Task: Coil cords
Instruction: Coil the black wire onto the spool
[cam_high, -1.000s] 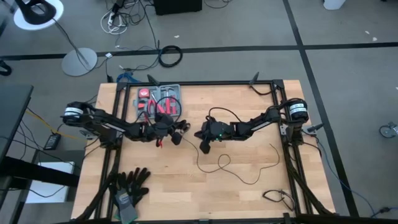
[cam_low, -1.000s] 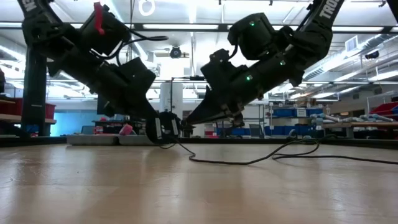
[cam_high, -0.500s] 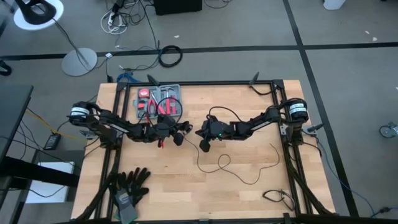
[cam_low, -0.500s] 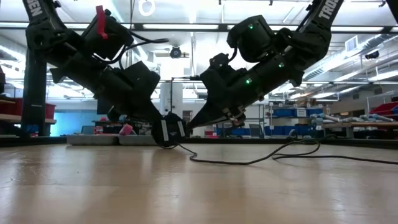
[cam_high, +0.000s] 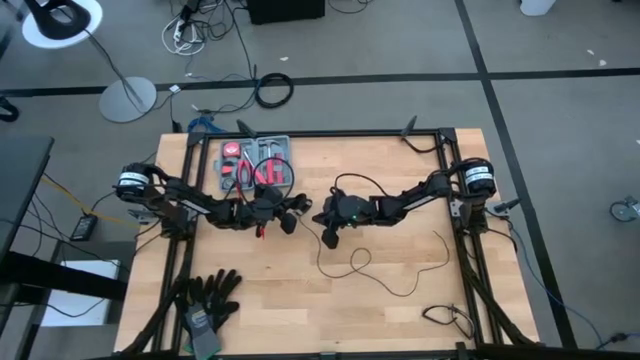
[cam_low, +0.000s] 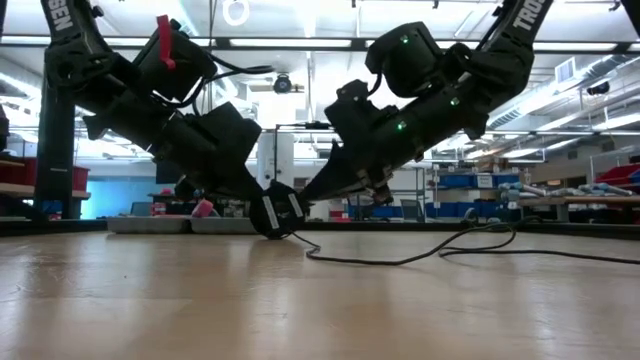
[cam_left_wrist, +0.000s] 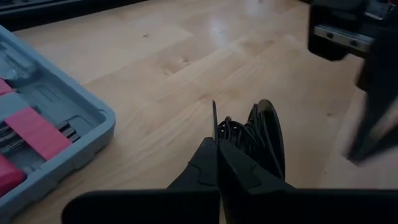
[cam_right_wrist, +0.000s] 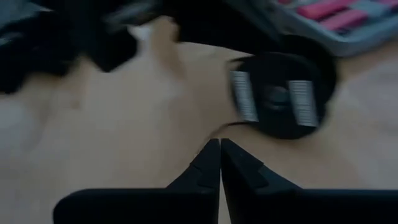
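While pinched by left gripper (cam_left_wrist: 217, 163), puck (cam_right_wrist: 280, 93) just beyond right gripper (cam_right_wrist: 220, 157).

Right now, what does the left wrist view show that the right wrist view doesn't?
Only the left wrist view shows thin black cord wound beside the round black puck, seen edge-on, just past the shut left gripper. Only the right wrist view shows the puck's flat face with two pale ribbed strips, ahead of the shut right gripper. Both show the puck, the grey tool tray and the wooden table.
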